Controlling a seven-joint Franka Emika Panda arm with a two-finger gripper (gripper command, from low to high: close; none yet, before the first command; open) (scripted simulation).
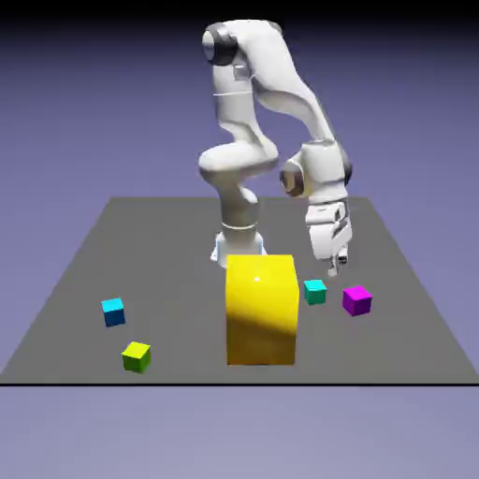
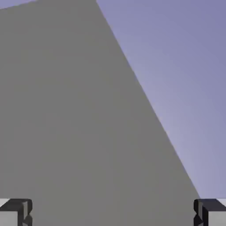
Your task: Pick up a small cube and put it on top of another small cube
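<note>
Grey fingertips [image 2: 16, 212] are seen at both bottom corners of the hand view, wide apart with nothing between them — the gripper [image 1: 335, 264] is open and empty, held above the grey table [image 1: 187, 243]. Below it, the small teal-green cube [image 1: 315, 292] is set just beside the big yellow block [image 1: 263, 310], and the small magenta cube [image 1: 356, 300] lies near it toward the exterior view's right — the 2 are apart. A cyan-blue cube [image 1: 113, 312] and a lime-green cube [image 1: 137, 356] are placed well apart on the other side.
</note>
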